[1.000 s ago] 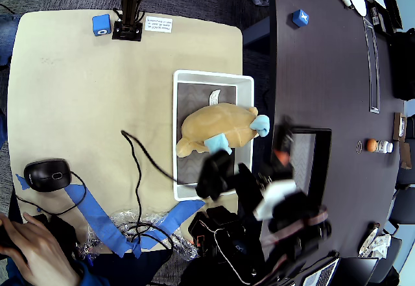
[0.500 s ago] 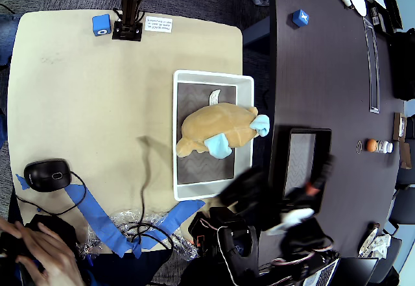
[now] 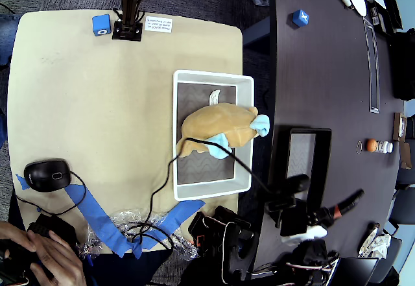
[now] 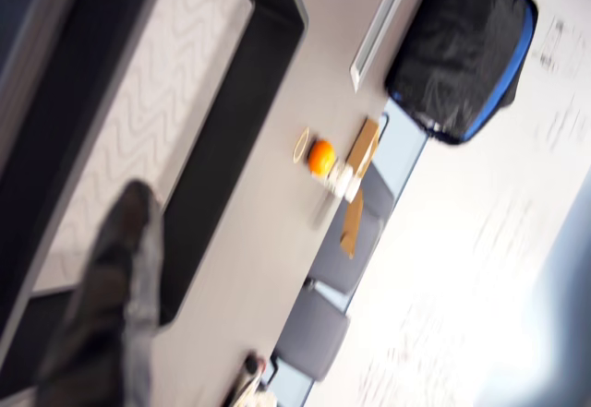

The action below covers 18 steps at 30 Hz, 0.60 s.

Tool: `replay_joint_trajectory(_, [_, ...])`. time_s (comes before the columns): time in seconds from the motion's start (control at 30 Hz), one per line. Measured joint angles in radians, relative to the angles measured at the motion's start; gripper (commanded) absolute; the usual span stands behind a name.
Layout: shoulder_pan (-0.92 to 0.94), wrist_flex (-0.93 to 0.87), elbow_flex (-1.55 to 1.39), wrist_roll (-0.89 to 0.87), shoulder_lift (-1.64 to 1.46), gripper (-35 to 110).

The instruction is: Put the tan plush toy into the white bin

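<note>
Overhead view first, and we start at the left. A person's hands sit in the lower left corner of the frame, just below a black mouse. Blue tape lies on the tan table near the bottom. A small blue cube sits at the upper left.

In the middle we see the white bin. The tan plush toy lies inside it, with one light blue foot poking over the right wall. A black cable runs from the bottom of the frame up across the bin.

To the right of the bin is a dark table with a black tray on it. The gripper is at the lower right, well apart from the toy. It looks blurry, so we cannot tell if it is open or closed.

In the wrist view one dark finger shows at the lower left, over the edge of the black tray. An orange and white bottle sits farther right.
</note>
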<state>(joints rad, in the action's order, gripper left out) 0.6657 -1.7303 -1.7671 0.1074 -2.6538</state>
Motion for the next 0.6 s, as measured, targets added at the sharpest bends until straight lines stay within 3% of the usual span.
replay_joint_trajectory(0.6, [0.029,0.000,0.000,0.000,-0.005,91])
